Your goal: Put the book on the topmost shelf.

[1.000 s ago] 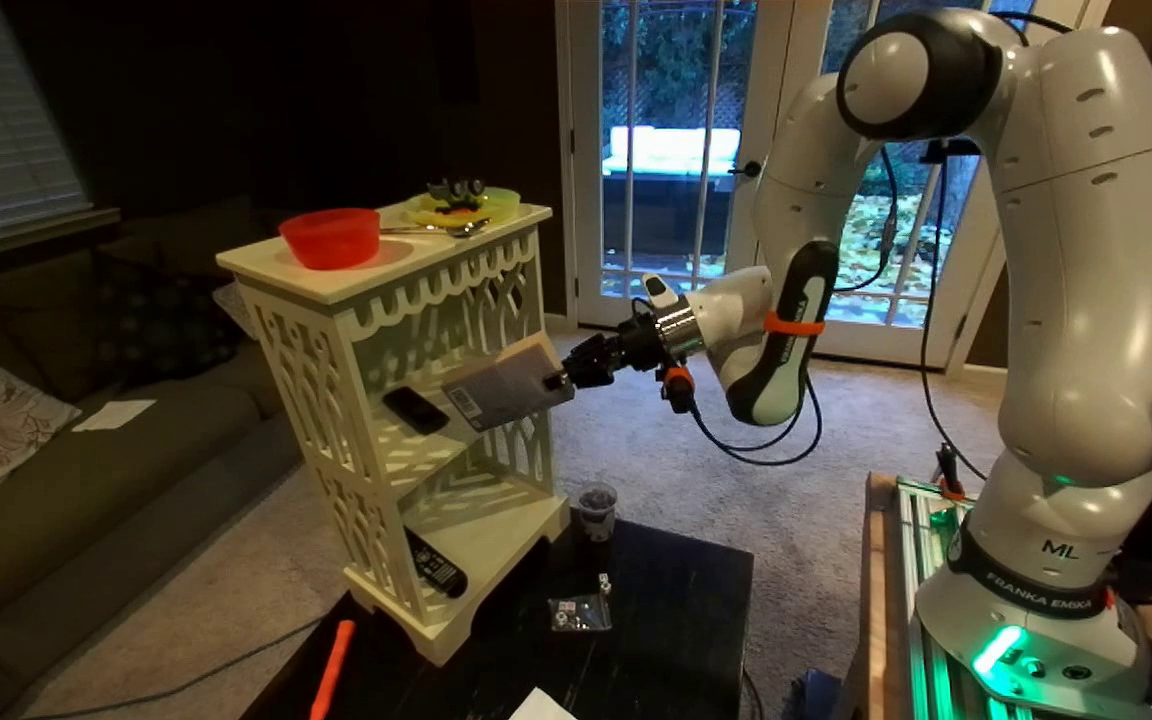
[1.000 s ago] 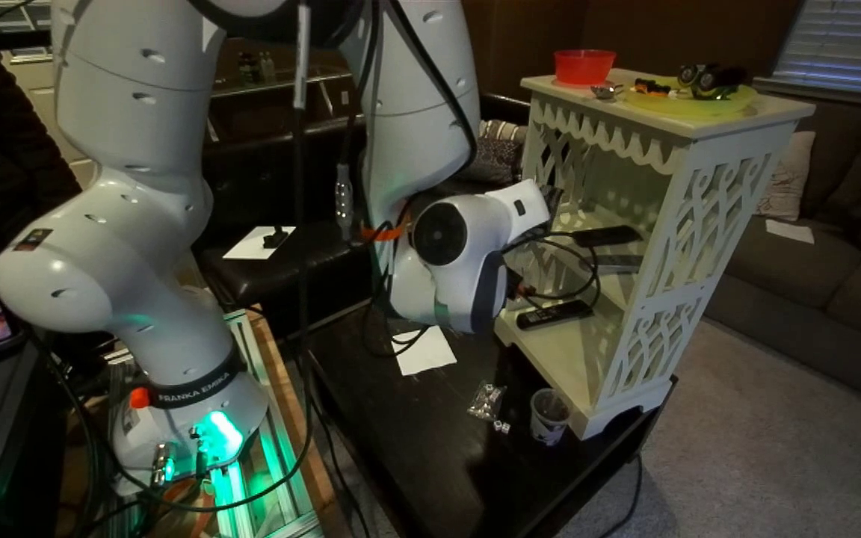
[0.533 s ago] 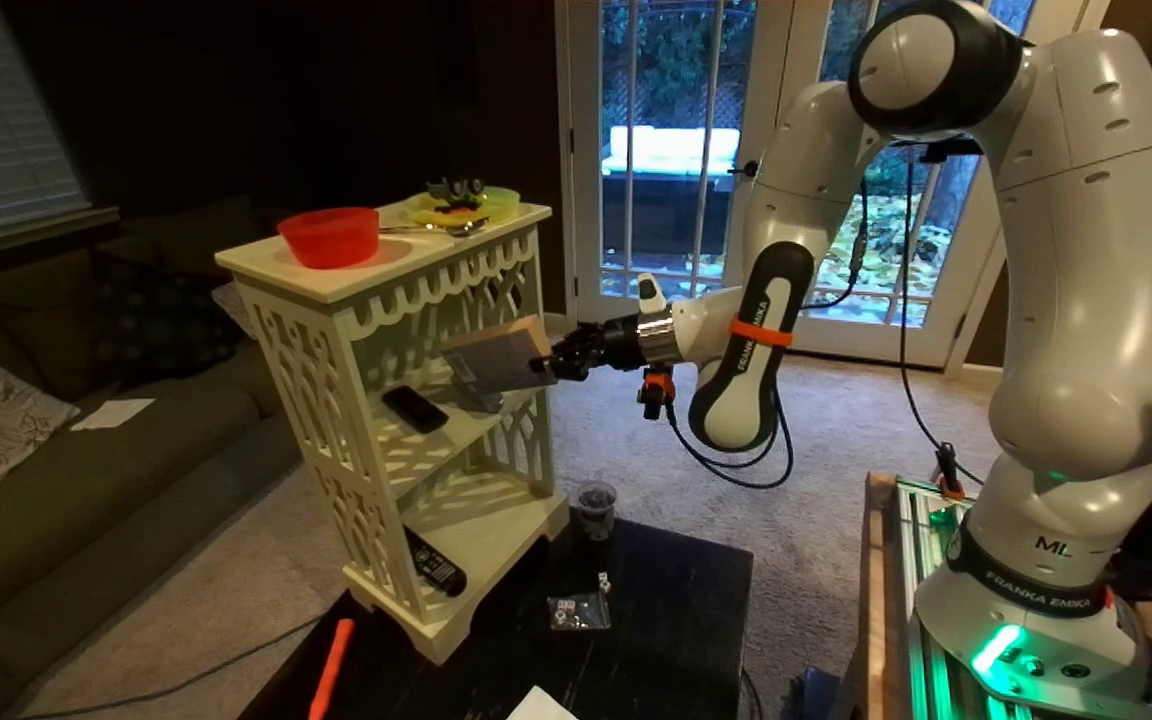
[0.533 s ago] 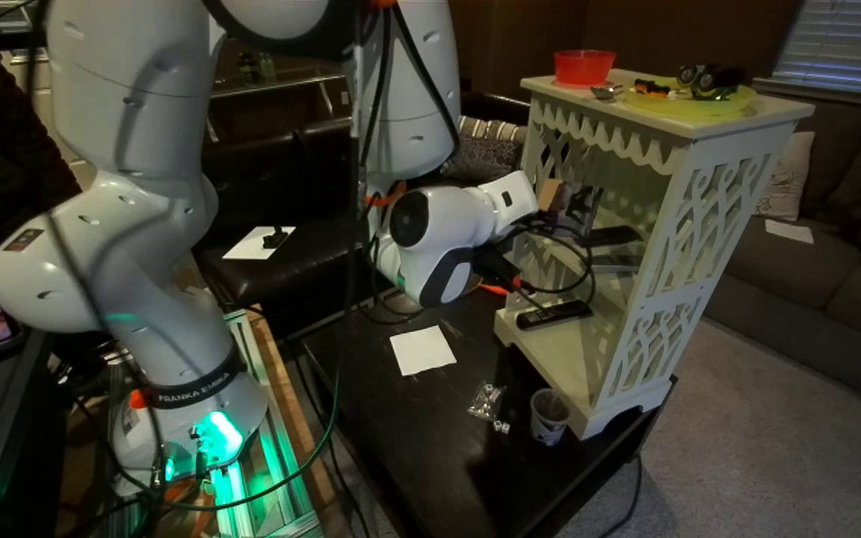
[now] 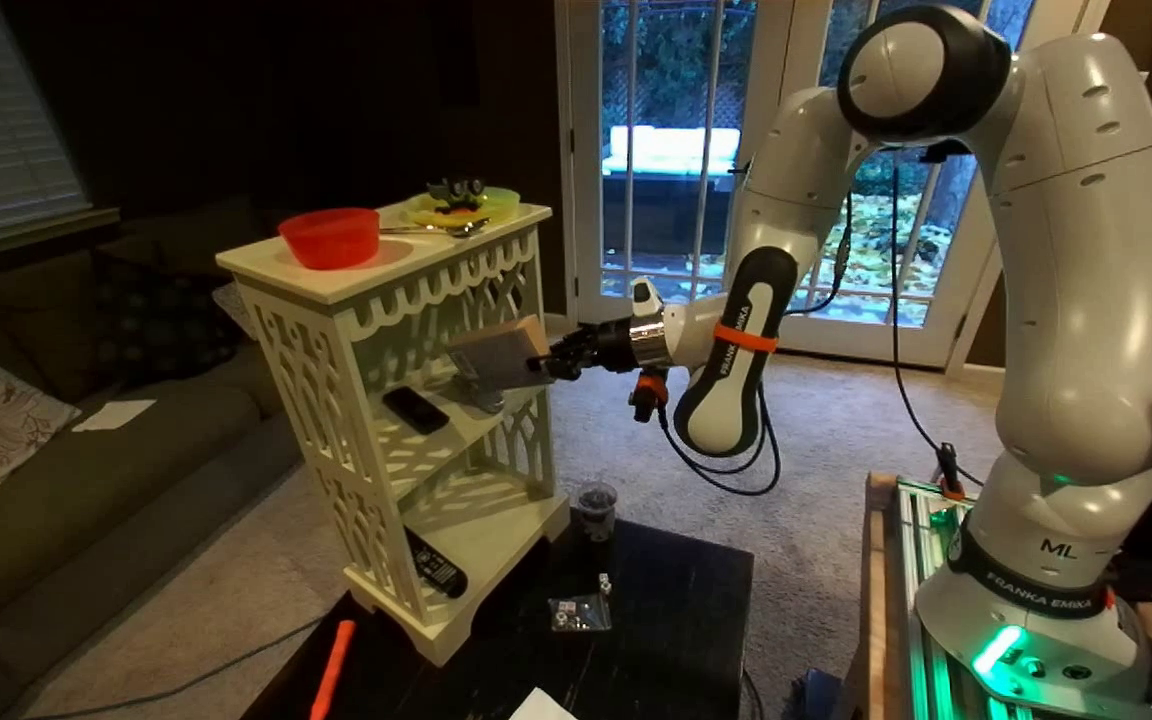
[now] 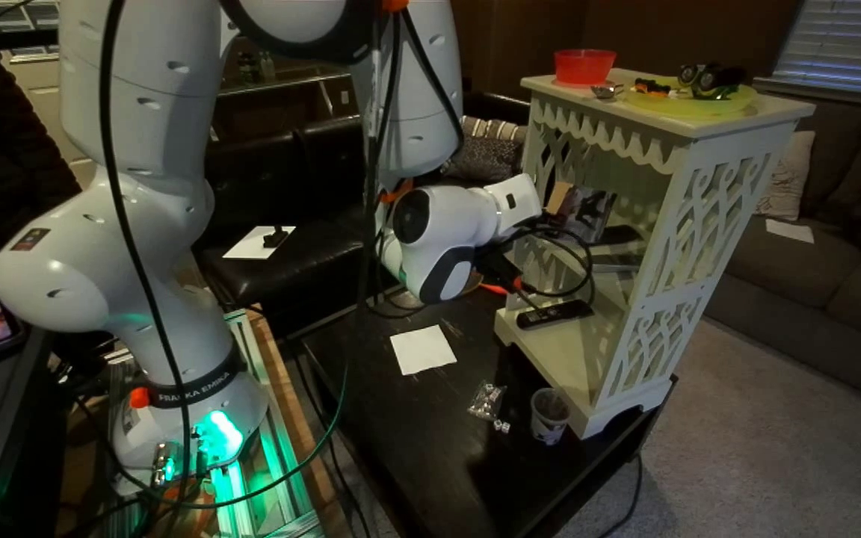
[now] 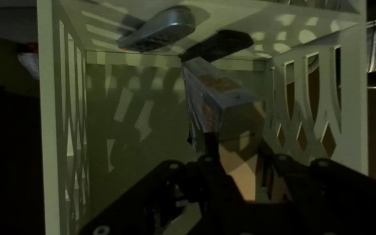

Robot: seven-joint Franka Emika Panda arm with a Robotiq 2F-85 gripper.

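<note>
- Shifted since one second ago: the rectangular, grey-covered book point(image 5: 498, 355) with tan page edges sits higher and further left in an exterior view, and the black two-fingered gripper point(image 7: 238, 150) has moved along with it.
- At far left, a sheet of white paper point(image 5: 114, 415) lies on a long grey-brown sofa point(image 5: 186, 430).
- Next, an orange-red stick point(image 5: 333, 670) lies on the black table point(image 5: 676, 590), beside the cream-white rack point(image 5: 373, 440) with lattice sides.
- On the rack's top board point(image 5: 326, 282) are, in order, a translucent red bowl point(image 5: 331, 240), a metal spoon point(image 6: 608, 91) and a round yellow-green plate point(image 6: 647, 108) bearing a dark toy-like object point(image 6: 711, 78).
- On the topmost shelf point(image 5: 414, 455), just under that board, a flat black phone-like object point(image 5: 416, 410) lies left of a grey, rounded, remote-like device point(image 7: 162, 27); a black remote control point(image 5: 439, 567) lies on the lower tier point(image 5: 496, 520).
- Further right the book is tilted and reaches into the opening above the topmost shelf; whether it touches the shelf cannot be told.
- At the book's outer end the gripper pinches it, one finger on each side.
- Just beside the rack's right foot stands a clear cup point(image 5: 596, 510), a clear plastic bag point(image 5: 581, 612) near it.
- At far right rises the white robot arm point(image 5: 1086, 250), its base glowing green.
</note>
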